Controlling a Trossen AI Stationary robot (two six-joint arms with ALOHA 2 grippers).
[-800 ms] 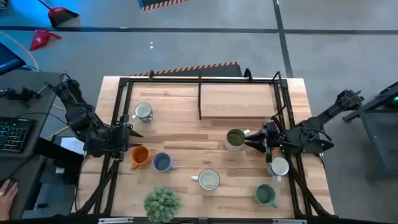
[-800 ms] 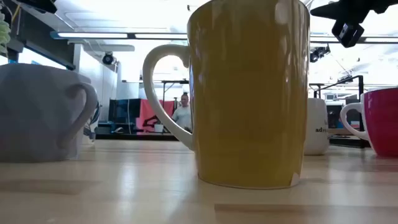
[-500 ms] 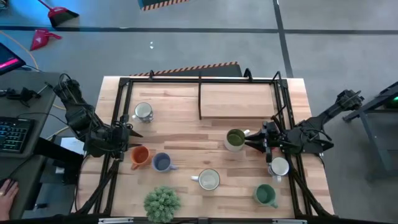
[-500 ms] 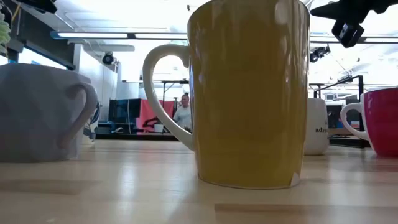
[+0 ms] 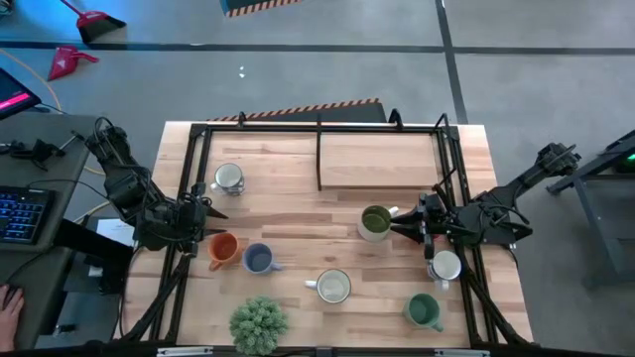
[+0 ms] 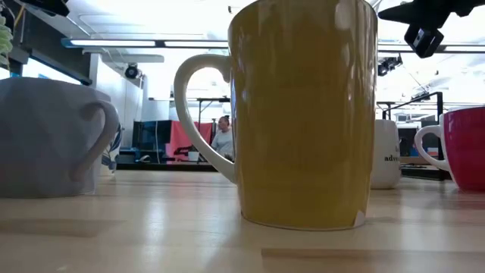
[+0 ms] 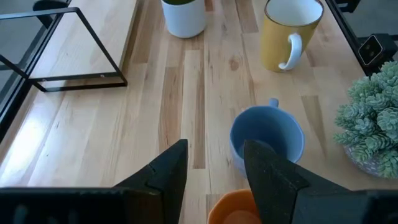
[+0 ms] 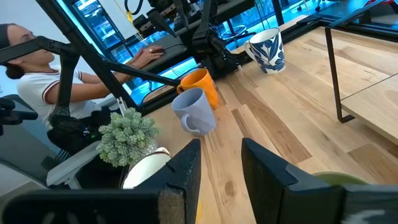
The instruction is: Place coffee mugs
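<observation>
Wooden planks make up the table [image 5: 298, 213], ringed by a black frame, with a potted plant [image 5: 258, 323] at its near edge serving as the landmark. Seven coffee mugs show from above: an orange mug [image 5: 222, 248] and a blue-grey mug [image 5: 259, 260] just beyond the plant toward the left arm, a cream mug [image 5: 332, 287] beside the plant on the right arm's side, a dark green mug [image 5: 424, 310] farther along that edge, a white mug [image 5: 445, 266] near it, an olive mug [image 5: 375, 222] well beyond the plant, and a patterned mug [image 5: 228, 178] far across from the plant. A magenta mug [image 6: 464, 145] appears only in the low view. All stand upright and scattered, so I judge the placing barely begun, with nearly every mug left to move.

The left gripper [image 7: 214, 171] hangs over the orange mug, fingers parted and holding nothing. The right gripper [image 8: 221, 165] sits just beside the olive mug, fingers apart, gripping nothing.
</observation>
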